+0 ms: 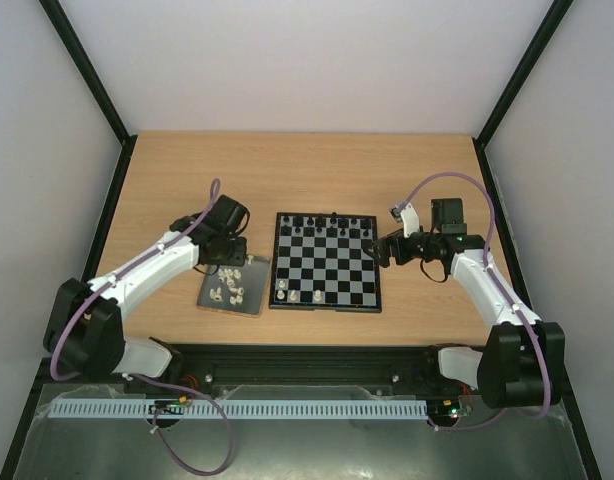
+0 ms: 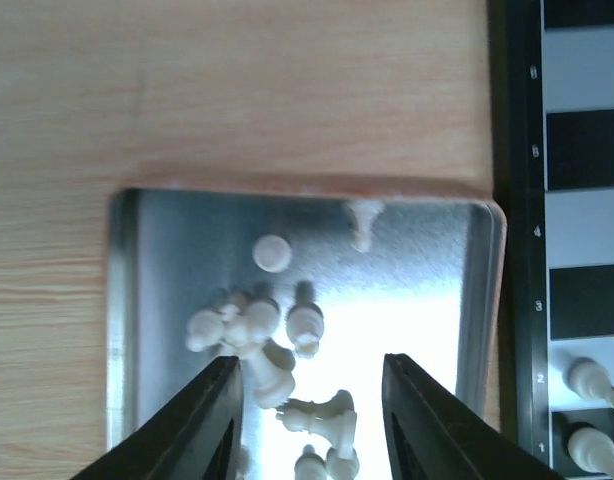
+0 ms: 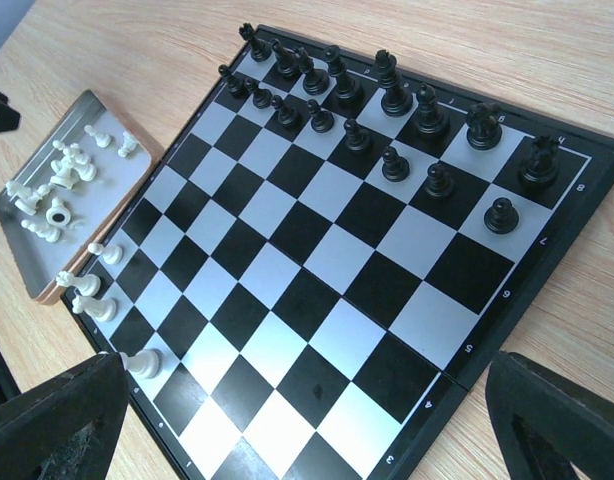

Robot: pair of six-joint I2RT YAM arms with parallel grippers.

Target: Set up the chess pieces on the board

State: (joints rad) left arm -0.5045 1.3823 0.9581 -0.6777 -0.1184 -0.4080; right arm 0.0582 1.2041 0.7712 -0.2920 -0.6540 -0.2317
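The board lies at the table's middle. Several white chess pieces lie jumbled in a small metal tray to its left. A few white pieces stand on the board's near left squares; in the right wrist view they line its left edge. My left gripper hangs low over the tray, open, its fingers either side of fallen white pieces, touching none. My right gripper is open and empty over the board's right edge.
Black pieces fill the board's two far rows, also seen in the right wrist view. The tray sits close against the board's black rim. Pale walls enclose the wooden table.
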